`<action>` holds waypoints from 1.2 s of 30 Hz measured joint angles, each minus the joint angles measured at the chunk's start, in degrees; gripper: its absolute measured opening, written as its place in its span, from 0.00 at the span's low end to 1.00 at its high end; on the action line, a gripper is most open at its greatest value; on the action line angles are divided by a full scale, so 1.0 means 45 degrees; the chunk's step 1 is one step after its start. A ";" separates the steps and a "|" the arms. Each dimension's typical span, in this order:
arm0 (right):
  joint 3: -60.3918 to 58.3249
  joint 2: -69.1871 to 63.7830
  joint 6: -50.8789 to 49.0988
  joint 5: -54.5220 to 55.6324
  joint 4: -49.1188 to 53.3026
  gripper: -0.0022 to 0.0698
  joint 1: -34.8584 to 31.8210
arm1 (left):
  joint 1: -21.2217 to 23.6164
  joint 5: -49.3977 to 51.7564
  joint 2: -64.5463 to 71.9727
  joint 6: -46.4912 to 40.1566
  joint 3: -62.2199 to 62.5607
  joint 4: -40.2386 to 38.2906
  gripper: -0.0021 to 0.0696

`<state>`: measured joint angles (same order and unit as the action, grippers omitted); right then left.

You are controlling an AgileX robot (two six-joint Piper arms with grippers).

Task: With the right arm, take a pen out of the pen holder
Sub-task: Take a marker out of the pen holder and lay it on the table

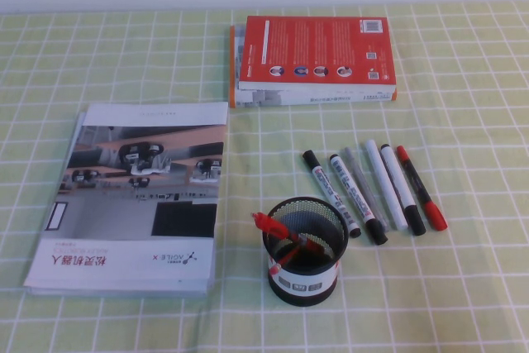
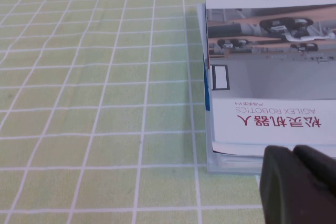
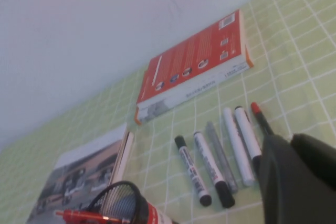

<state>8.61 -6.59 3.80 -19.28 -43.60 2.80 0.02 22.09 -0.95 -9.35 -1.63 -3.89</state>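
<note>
As I watch the feeds, my right claw (image 3: 290, 142) sits closed and empty above the bench (image 1: 463, 303), toward its right edge, just by the row of markers (image 1: 368, 192). The red pen (image 1: 281, 231) leans in the mesh pen holder (image 1: 304, 274), mid-width, close to the near edge. My left claw (image 2: 293, 153), closed too on nothing, hovers at the near corner of the booklet (image 2: 262, 77), left side.
</note>
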 joint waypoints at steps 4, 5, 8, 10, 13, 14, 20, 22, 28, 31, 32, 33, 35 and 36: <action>0.1780 -0.2273 0.1144 -0.1373 0.0189 0.01 0.0000 | 0.0000 0.0000 0.0000 0.0000 0.0000 0.0000 0.02; 0.2134 -0.2806 0.1395 -0.1618 0.0189 0.01 0.0000 | 0.0000 0.0000 0.0000 0.0000 0.0000 0.0000 0.02; 0.3346 -0.4789 0.2373 -0.2327 0.0197 0.01 0.0000 | 0.0000 0.0000 0.0000 0.0000 0.0000 0.0000 0.02; 0.4173 -0.6026 0.2966 -0.2732 0.0197 0.01 0.0000 | 0.0000 0.0000 0.0000 0.0000 0.0000 0.0000 0.02; 0.5271 -0.7507 0.3828 -0.2984 0.0150 0.01 0.0000 | 0.0000 0.0000 0.0000 0.0000 0.0000 0.0000 0.02; 0.5510 -0.7866 0.4082 -0.2984 0.0002 0.01 0.0000 | 0.0000 0.0000 0.0000 0.0000 0.0000 0.0000 0.02; 0.6986 -1.0100 0.4759 -0.2321 0.0060 0.01 0.1215 | 0.0000 0.0000 0.0000 0.0000 0.0000 0.0000 0.02; 0.7349 -1.0778 0.4485 -0.1421 0.0495 0.01 0.2556 | 0.0000 0.0000 0.0000 0.0000 0.0000 0.0000 0.02; 0.7442 -1.2352 0.2307 0.2995 0.3238 0.01 0.7037 | 0.0000 0.0000 0.0000 0.0000 0.0000 0.0000 0.02; 0.6709 -1.2940 0.1488 0.5972 0.4349 0.01 0.8790 | 0.0000 0.0000 0.0000 0.0000 0.0000 0.0000 0.02; 0.6311 -1.3077 0.1423 0.7134 0.4521 0.01 0.9325 | 0.0000 0.0000 0.0000 0.0000 0.0000 0.0000 0.02; 0.5933 -1.3157 0.1417 0.8377 0.4641 0.01 0.9824 | 0.0000 0.0000 0.0000 0.0000 0.0000 0.0000 0.02; 0.4978 -1.3312 0.1538 1.0652 0.4831 0.01 1.0644 | 0.0000 0.0000 0.0000 0.0000 0.0000 0.0000 0.02; 0.4432 -1.3407 0.1725 1.1866 0.4828 0.01 1.1078 | 0.0000 0.0000 0.0000 0.0000 0.0000 0.0000 0.02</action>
<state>28.56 -66.92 11.56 34.11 -21.87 52.65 0.02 22.09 -0.95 -9.35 -1.63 -3.89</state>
